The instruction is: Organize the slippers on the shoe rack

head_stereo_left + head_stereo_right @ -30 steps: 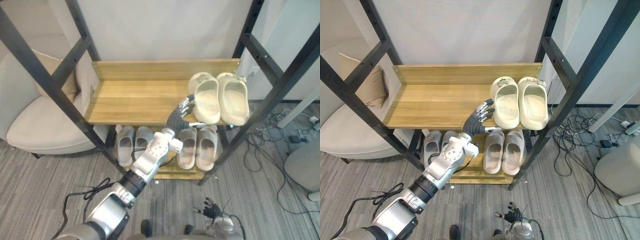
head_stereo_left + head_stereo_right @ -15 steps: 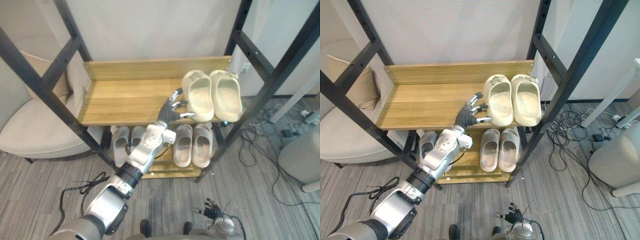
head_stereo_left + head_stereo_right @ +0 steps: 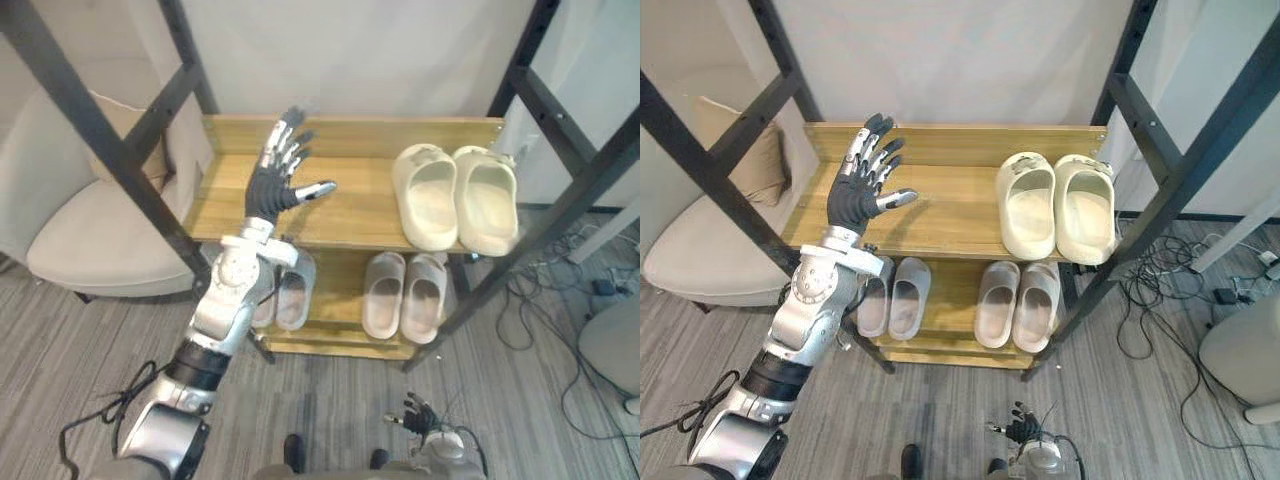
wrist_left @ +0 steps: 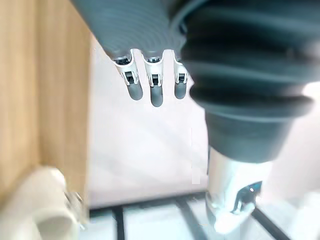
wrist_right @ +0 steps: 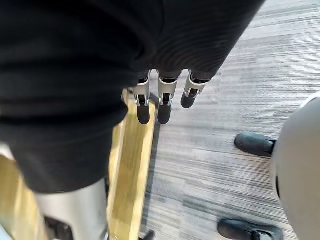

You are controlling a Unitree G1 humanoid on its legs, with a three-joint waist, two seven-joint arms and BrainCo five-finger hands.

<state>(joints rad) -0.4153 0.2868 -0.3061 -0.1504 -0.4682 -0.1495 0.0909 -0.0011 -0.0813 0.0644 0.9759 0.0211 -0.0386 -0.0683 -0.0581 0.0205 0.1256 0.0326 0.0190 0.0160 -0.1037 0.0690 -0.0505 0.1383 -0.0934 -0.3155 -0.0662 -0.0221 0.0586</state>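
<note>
Over the bare left half of the upper shelf (image 3: 350, 205) the left robot hand (image 3: 277, 187) hovers, fingers spread and empty, likely because the cream slippers (image 3: 455, 195) already sit paired side by side at the shelf's right end, toes to the wall

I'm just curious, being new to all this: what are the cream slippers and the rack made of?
The cream slippers look like moulded foam or soft rubber: thick, seamless, matte. The rack's shelf looks like wood or wood-look board, showing grain and plank lines. Its frame seems black-painted metal, judging by the slim straight bars.
</note>
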